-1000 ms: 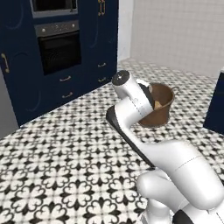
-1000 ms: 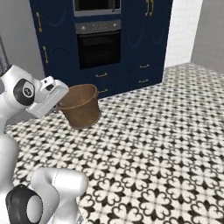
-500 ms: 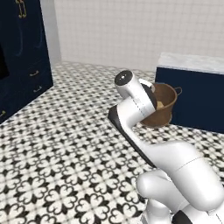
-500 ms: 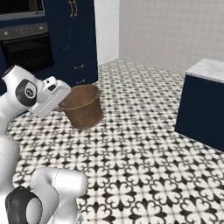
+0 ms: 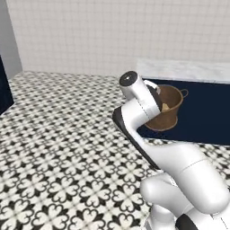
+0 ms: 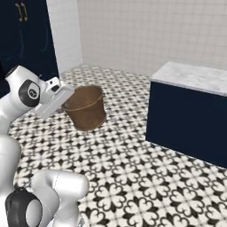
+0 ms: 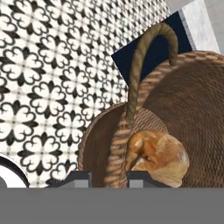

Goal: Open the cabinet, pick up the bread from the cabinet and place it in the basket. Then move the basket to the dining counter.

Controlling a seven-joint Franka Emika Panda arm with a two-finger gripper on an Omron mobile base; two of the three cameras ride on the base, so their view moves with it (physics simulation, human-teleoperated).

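1. Above the patterned floor (image 6: 133,168), your hand (image 7: 109,177) carries the basket (image 6: 86,107) in mid-air, with nothing under it. The two fingertips are pinched on the woven rim wall, one inside and one outside, so the hand is closed on the basket.

2. Watch the grip first. You hold only one side of the rim, so the basket hangs off-centre. In my judgement a sharp turn of the base or a quick swing of the arm could make it pivot or slip out of the pinch.

3. Mind the bread (image 7: 157,157) next. It lies loose on the basket's bottom. If the basket tips hard, the loaf could roll toward the low side and spill over the rim.

4. Judge your approach to the dining counter (image 6: 195,77) with care. In the right base view it stands at about 3 o'clock of the basket and well apart from it. Its marbled top looks about level with the basket's rim, so a low carry risks knocking the basket's base against the navy side (image 6: 186,124). Lift before you close in.

5. In the hand view, the bread sits just beyond the fingertips, at about 1 o'clock of them, on the inside of the rim wall you grip. The rope loop handle (image 7: 148,57) rises from that rim toward 12 o'clock.

6. In the left base view, the basket (image 5: 168,108) shows at 3 o'clock of the wrist, in front of the counter's dark side.
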